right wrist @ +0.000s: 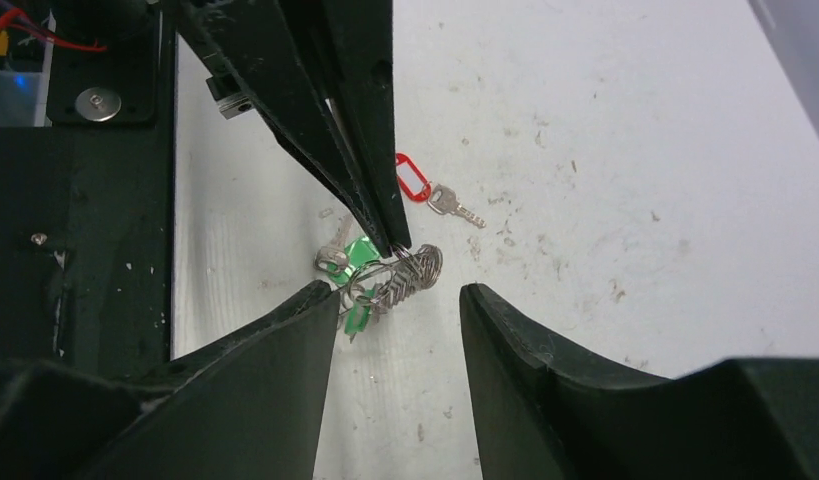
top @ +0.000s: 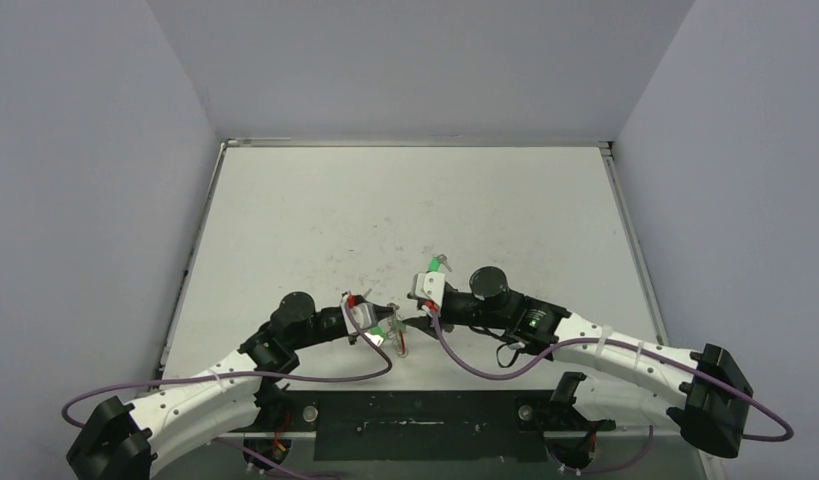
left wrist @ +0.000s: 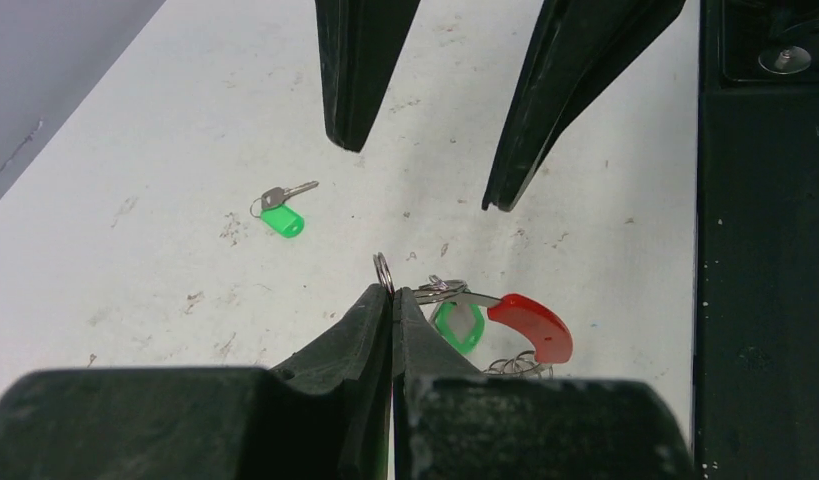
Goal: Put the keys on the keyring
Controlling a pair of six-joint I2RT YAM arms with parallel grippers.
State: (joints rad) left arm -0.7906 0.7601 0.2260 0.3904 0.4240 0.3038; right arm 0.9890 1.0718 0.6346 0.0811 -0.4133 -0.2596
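We see the left claw (left wrist: 393, 293) clamped on a loop of the keyring (left wrist: 533, 325). The right wrist view, unlike the left, shows 1 red-tagged key (right wrist: 414, 180); both show the right claw (right wrist: 397, 292) apart.

The left gripper (left wrist: 393, 296) hides the keyring's (left wrist: 530, 325) lower loops and part of a green key tag (left wrist: 458, 330); overhead, both are indistinct.

The keyring (left wrist: 530, 325) has a red curve and a bunch of small silver loops. The left gripper (left wrist: 392, 295) pinches one loop. Two green tags (right wrist: 357, 253) touch it. A green-tag key (left wrist: 282, 212) and a red-tag key (right wrist: 413, 180) lie flat on the table, each on its own.
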